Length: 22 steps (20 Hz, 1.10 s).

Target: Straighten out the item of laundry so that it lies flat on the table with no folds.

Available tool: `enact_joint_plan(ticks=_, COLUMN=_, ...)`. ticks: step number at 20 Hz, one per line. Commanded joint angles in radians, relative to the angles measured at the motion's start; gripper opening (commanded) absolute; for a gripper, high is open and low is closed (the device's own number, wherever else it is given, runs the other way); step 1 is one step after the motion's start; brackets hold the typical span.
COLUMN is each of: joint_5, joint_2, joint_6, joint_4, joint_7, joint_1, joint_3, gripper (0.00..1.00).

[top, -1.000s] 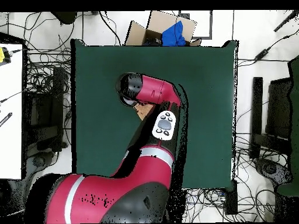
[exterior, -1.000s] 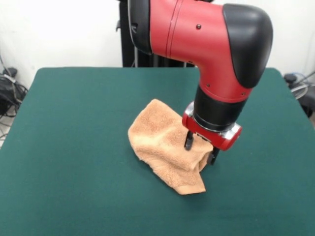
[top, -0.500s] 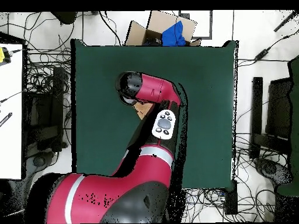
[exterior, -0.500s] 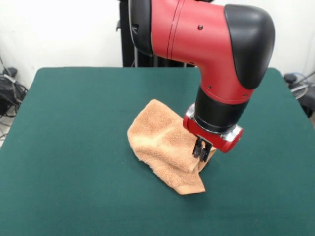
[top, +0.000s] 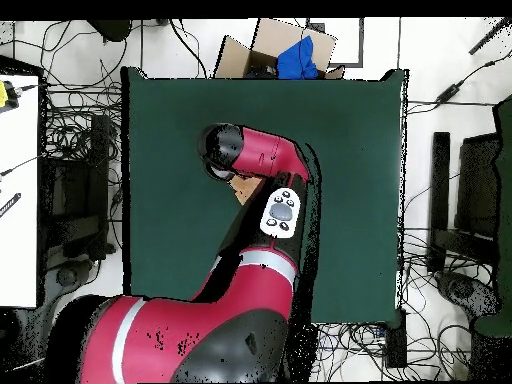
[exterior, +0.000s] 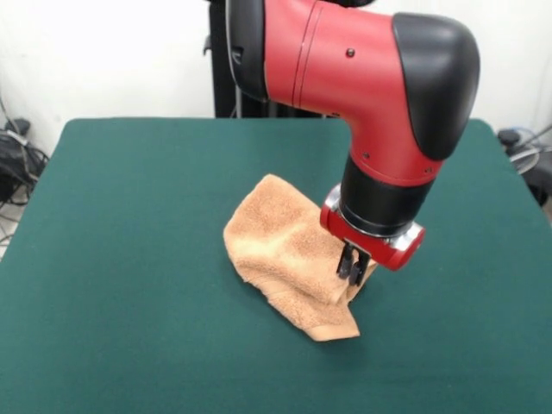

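Your peach-orange towel (exterior: 289,254) lies crumpled and folded over itself on the green table (exterior: 129,259). The gripper (exterior: 352,267) is clenched on a raised fold at its 3 o'clock edge.

Gripper (exterior: 353,270) pinched on a raised fold at the towel (exterior: 285,250) edge; towel crumpled, folded over on green table (exterior: 129,259).

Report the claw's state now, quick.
Claw: shut on the towel, pinching a raised fold at its right edge in the front view.
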Motion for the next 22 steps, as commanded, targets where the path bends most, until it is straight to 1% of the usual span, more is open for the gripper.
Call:
enact_joint_plan(ticks=1, joint_5=-0.002, joint_2=0.026, joint_6=-0.072, joint_4=0.066, joint_7=0.174, joint_1=0.009, joint_3=0.049, gripper=0.0)
enact_joint_plan(ticks=6, joint_5=-0.001, joint_2=0.001, joint_6=-0.052, joint_4=0.094, joint_7=0.172, joint_1=0.009, joint_3=0.048, gripper=0.0)
enact_joint_plan(ticks=11, joint_5=0.003, joint_2=-0.025, joint_6=-0.017, joint_4=0.109, joint_7=0.142, joint_1=-0.016, joint_3=0.06, gripper=0.0)
enact_joint_plan(ticks=22, joint_5=0.003, joint_2=-0.074, joint_6=0.095, joint_4=0.096, joint_7=0.092, joint_1=-0.07, joint_3=0.075, gripper=0.0)
